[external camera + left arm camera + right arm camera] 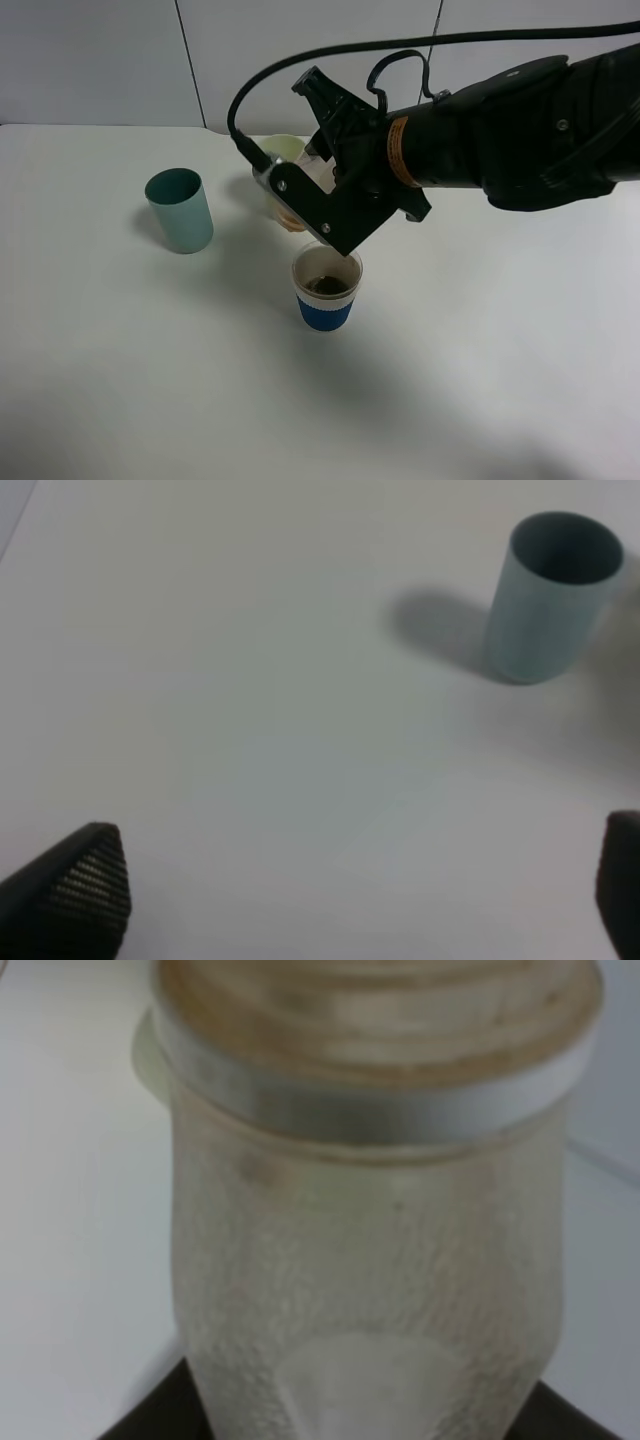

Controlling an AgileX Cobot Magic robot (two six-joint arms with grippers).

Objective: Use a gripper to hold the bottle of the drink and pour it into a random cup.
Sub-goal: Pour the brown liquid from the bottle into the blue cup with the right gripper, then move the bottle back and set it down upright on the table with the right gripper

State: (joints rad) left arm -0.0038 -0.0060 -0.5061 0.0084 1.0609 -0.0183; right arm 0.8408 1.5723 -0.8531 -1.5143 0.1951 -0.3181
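The right end effector [338, 215] is clamped on the bottle [370, 1260], and its arm reaches in from the right across the middle of the bench [480, 390]. In the right wrist view the translucent bottle body fills the frame. The wide capless neck lies at the far end, with brown residue on its threads. The grip is on the body, not the neck, which leaves the mouth free for liquid to leave.

In the exterior view the right end effector hangs just above the cup [327, 285], tilted down towards it. This placement is judged to set the bottle mouth over the cup opening so that little falls outside. The bottle is mostly hidden behind the end effector in that view. Its exact tilt cannot be told, and no stream is discernible. Dark drink [326, 287] lies in the bottom of the cup, so pouring is judged to be under way or near its end.

The left end effector [350, 900] has its fingers apart with nothing between them. It is held over bare bench near the teal cup [552, 595], clear of the pour. The pale green cup [283, 148] stands behind the right end effector.
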